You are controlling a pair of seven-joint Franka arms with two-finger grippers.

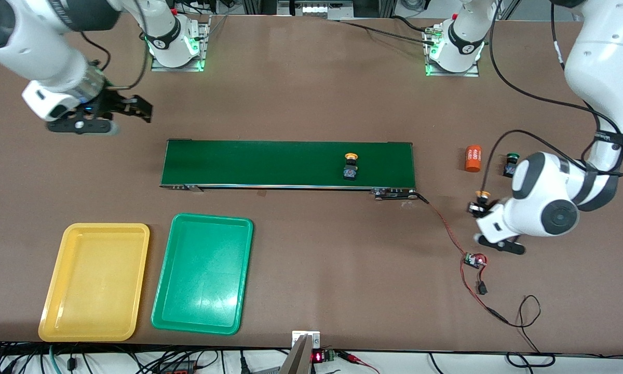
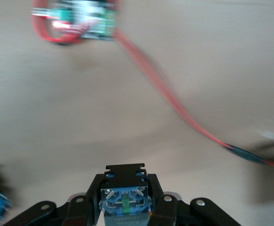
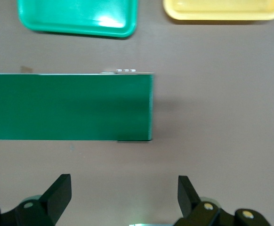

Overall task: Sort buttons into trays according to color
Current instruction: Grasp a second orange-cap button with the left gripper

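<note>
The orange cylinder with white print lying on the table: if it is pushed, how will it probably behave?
The orange cylinder with white print lies on its side on the brown table, so it would probably roll. It looks rigid and small, so likely light. Its smooth round surface may slip in a pinch.

Count, front view:
- Yellow-capped buttons: 2, one on the conveyor belt (image 1: 288, 164) at (image 1: 350, 166), one at the left gripper (image 1: 478, 208) at (image 1: 482, 196).
- Green-capped buttons: 1 visible (image 1: 510, 163).
- Trays: 2, one yellow tray (image 1: 96, 281), one green tray (image 1: 204, 273).
- Orange cylinders: 1 (image 1: 474, 158).
- Small circuit boards on red wire: 1 (image 1: 474, 260).
- Robot arms: 2.
</note>
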